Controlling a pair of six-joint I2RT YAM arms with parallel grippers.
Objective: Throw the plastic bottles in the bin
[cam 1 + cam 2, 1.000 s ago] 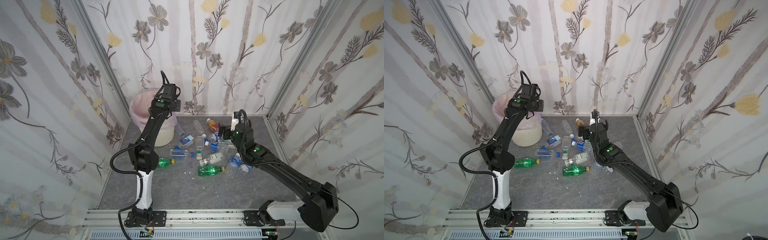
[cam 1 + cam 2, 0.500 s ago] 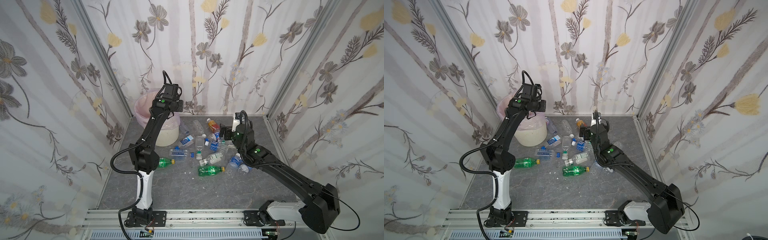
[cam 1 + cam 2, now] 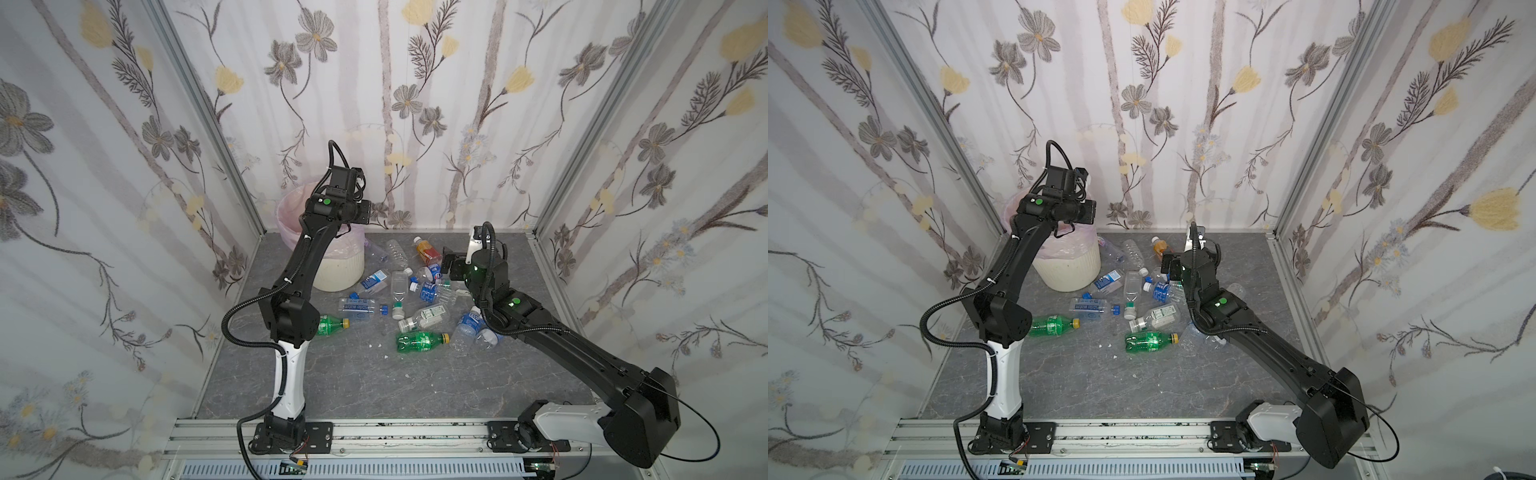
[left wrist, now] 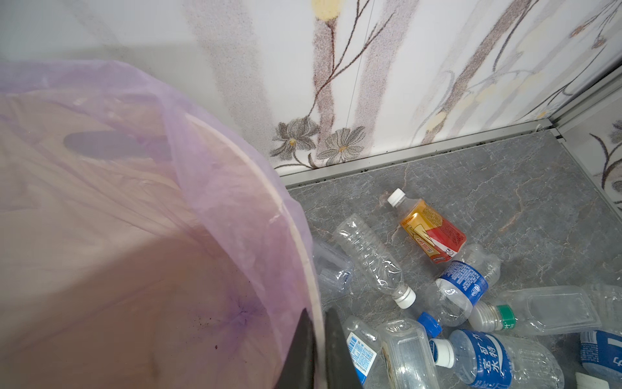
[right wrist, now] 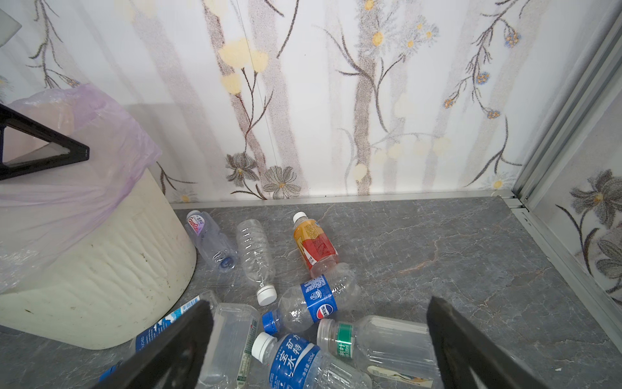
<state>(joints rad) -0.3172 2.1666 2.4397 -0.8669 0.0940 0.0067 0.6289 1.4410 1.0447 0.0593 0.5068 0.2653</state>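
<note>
Look to the far left corner of the grey marbled surface (image 3: 374,386) for the round cream-white ribbed bin (image 3: 338,272) with its translucent pink liner; no bottle to be made out inside it in the left wrist view. Note the left gripper (image 4: 318,323) clenched on the bin's rim and liner. Find the small plastic bottles (image 3: 415,299) strewn just right of the bin and out toward the middle, two green ones (image 3: 419,340) nearest. Note the right gripper (image 5: 318,306) spread wide and empty, hanging over the far right part of the heap, roughly above the clear blue-labelled bottle with a blue cap (image 5: 316,299). Likely step in hand: taking one bottle with the right gripper. Pick one lying free on top rather than pinned under a neighbour. Come down square across the body at the label, one finger on each side, well clear of the orange-red bottle (image 5: 314,246) and the white-capped blue-labelled bottle (image 5: 289,357) crowding it. Close gently: probably thin plastic, apt to buckle or squirt out sideways. Lift straight up before swinging left. Let go of the rim and pull the left arm back first, to avoid a clash over the bin.
</note>
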